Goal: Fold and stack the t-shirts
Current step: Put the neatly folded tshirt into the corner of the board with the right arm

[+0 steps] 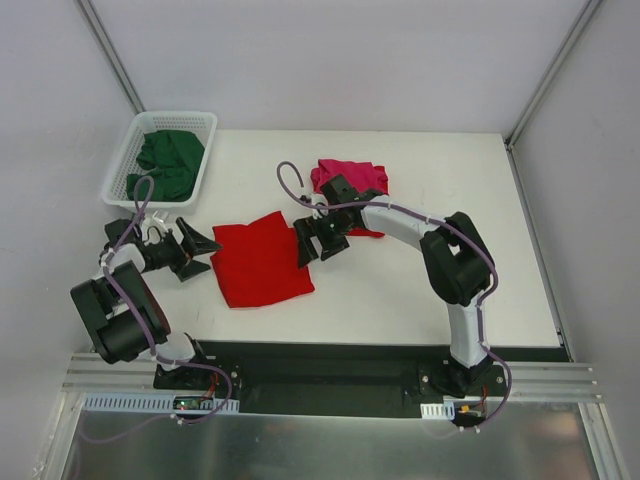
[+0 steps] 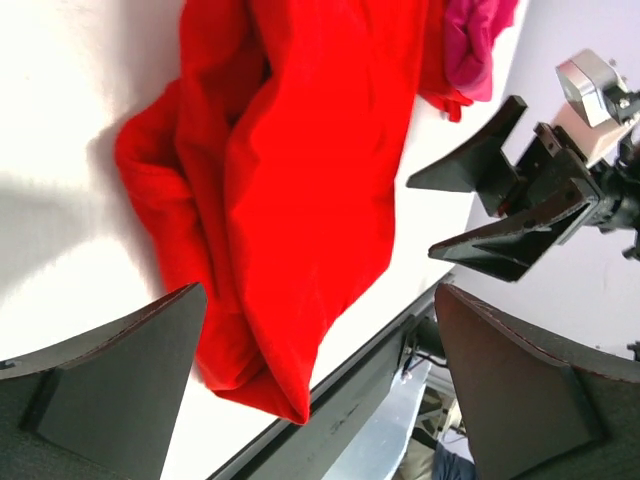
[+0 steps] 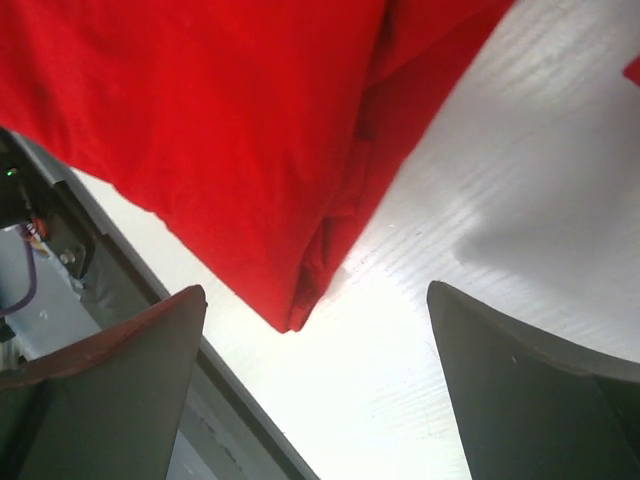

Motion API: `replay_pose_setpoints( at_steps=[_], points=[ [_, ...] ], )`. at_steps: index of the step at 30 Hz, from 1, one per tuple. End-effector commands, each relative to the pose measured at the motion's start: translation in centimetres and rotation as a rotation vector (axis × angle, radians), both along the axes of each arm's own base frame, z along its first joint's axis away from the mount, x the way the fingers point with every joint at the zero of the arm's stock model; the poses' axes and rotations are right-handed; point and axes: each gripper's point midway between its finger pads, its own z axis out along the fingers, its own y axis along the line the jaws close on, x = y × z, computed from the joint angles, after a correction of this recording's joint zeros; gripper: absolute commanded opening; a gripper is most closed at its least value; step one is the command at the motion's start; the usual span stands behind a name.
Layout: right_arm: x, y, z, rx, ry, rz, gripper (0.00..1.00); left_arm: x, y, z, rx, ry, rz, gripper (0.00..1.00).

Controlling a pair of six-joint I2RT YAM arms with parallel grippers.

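A folded red t-shirt (image 1: 262, 262) lies on the table (image 1: 400, 290) between 2 wide-spread, empty grippers, the left gripper (image 1: 207, 254) at its 9 o'clock edge and the right gripper (image 1: 304, 246) at 3 o'clock, both equally near.

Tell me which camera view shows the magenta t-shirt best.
The top external view: the magenta t-shirt shows nearly whole there, with only its near edge hidden by the right arm. The left wrist view catches only a crumpled corner. The right wrist view shows none of it.
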Motion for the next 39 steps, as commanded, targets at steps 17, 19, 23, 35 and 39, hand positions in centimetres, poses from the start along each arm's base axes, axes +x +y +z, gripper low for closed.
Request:
replay_pose_setpoints(
  at_steps=[17, 19, 23, 35, 39],
  points=[
    [3.0, 0.7, -0.1, 0.046, -0.050, -0.034, 0.96, -2.6, 0.3, -6.1, -0.022, 0.355, 0.077, 0.99],
    [3.3, 1.4, 0.5, 0.112, -0.007, -0.047, 0.96, -2.6, -0.1, -6.1, -0.051, 0.354, 0.066, 0.99],
    [3.6, 2.5, 0.0, 0.178, 0.047, -0.066, 0.96, -2.6, -0.7, -6.1, -0.084, 0.347, 0.043, 0.99],
    [0.1, 6.0, -0.6, 0.313, 0.144, 0.034, 0.96, -2.1, -1.8, -6.7, -0.117, 0.331, -0.009, 0.99],
    [-0.9, 5.9, -2.0, 0.255, 0.139, 0.021, 0.96, -1.9, -2.0, -6.8, -0.112, 0.318, -0.025, 0.99]
  ],
)
